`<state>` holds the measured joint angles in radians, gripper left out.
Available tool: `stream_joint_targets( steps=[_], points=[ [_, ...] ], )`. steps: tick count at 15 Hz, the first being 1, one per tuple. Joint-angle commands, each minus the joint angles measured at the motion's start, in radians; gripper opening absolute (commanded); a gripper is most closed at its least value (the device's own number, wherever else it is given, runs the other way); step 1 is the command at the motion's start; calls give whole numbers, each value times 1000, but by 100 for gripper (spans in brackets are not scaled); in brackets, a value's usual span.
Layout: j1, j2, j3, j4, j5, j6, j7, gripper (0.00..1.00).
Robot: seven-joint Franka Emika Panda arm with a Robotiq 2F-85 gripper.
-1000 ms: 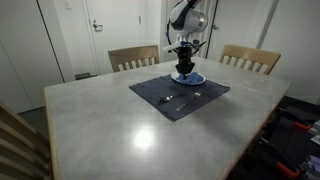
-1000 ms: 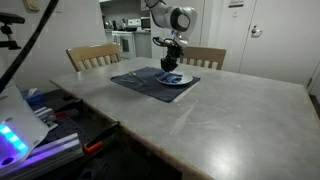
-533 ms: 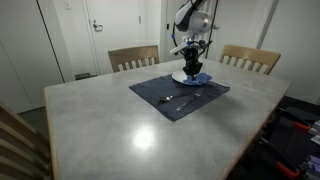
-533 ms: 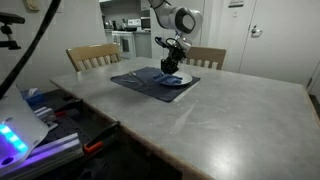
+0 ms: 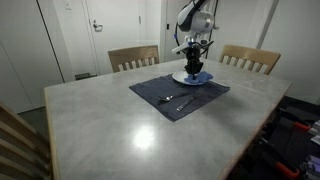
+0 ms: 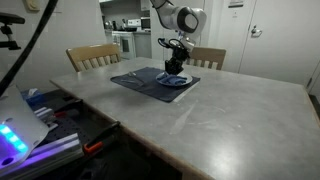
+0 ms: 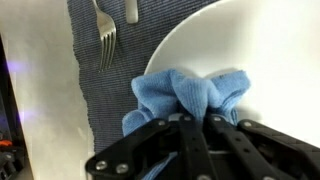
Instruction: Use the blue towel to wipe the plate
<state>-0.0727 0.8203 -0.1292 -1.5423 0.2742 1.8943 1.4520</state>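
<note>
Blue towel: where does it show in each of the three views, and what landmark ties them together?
In an exterior view: the towel is upper centre-right, on the plate, below the hand.
In an exterior view: the towel is upper centre, again on the plate.
Wrist view: the towel is at centre, bunched on the plate.
Shared landmark: the dark placemat under the plate.

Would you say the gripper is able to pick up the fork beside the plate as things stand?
Probably not yet: the gripper is shut on the blue towel over the plate. The fork lies uncovered on the placemat nearby.
</note>
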Motion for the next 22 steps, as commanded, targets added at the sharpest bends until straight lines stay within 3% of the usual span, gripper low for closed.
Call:
stream_joint_targets(
  steps=[1,8,11,17,22],
  points=[
    [-6,45,-2,41,3,52,-8,2],
    [30,83,9,124,-14,99,8,2],
    [45,92,24,154,-24,67,-12,2],
    [47,66,46,124,-29,-36,-71,2],
    [39,61,15,90,-31,-61,-44,2]
  ],
)
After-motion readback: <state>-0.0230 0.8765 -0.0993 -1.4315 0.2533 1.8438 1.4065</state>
